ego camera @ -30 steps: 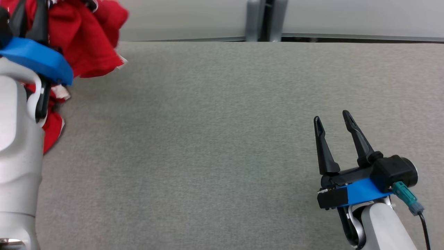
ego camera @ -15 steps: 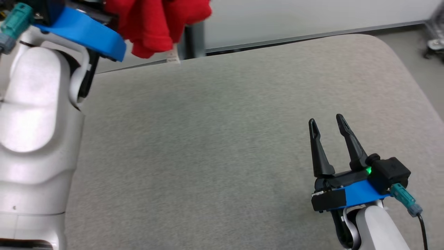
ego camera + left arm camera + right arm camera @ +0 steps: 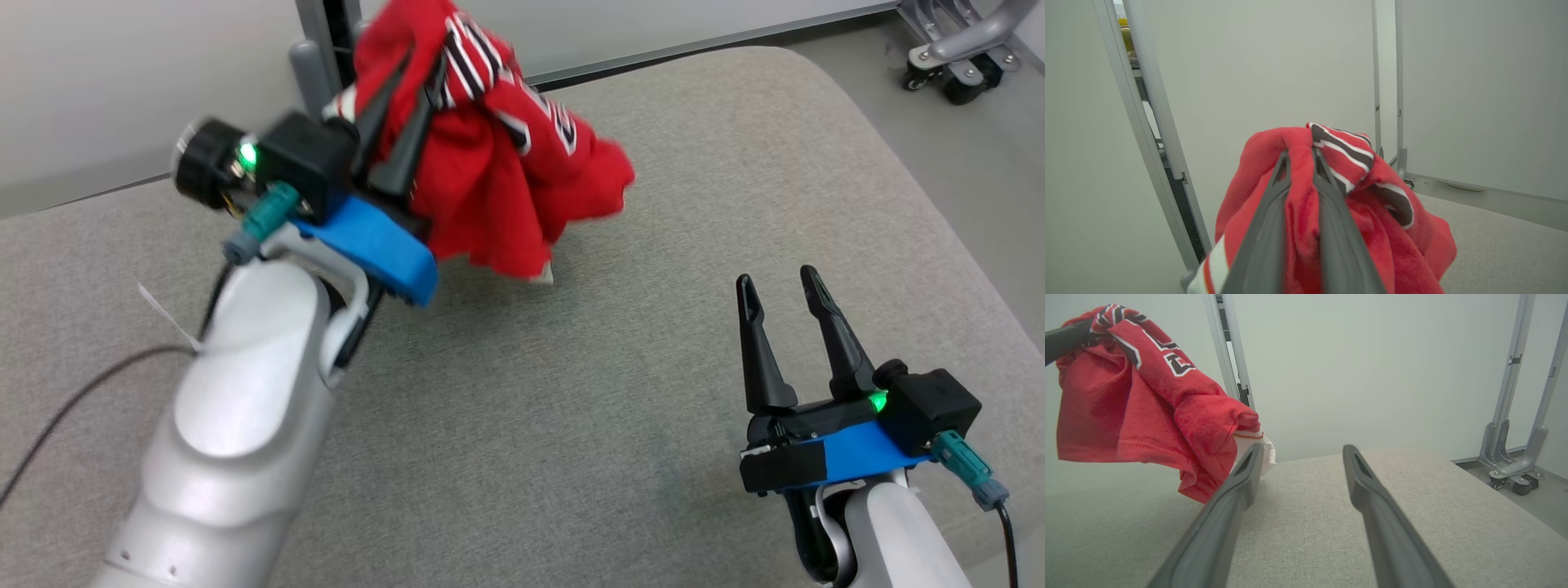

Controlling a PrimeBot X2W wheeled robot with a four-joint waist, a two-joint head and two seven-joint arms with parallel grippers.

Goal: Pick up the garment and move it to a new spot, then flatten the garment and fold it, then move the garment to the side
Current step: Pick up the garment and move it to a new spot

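**Pale shells, blue collars, dark fingers**

Both arms wear smooth, rounded shells of pale silver-grey. The left forearm point(image 3: 237, 408) shows a few small dark dots near its lower edge, and the right forearm point(image 3: 898, 539) is plain. Each wrist has a bright blue collar point(image 3: 375, 245). On the collar sits a boxy black camera housing point(image 3: 306, 163) with a round barrel end and a lit green lamp point(image 3: 247, 153). A teal plug point(image 3: 967, 474) with a grey boot feeds a thin black cable point(image 3: 1005, 539). The left gripper point(image 3: 423, 61) and right gripper point(image 3: 777, 278) each have two long fingers point(image 3: 1224, 514). These are dark grey to black and taper to slim tips with a narrow slot near each tip.
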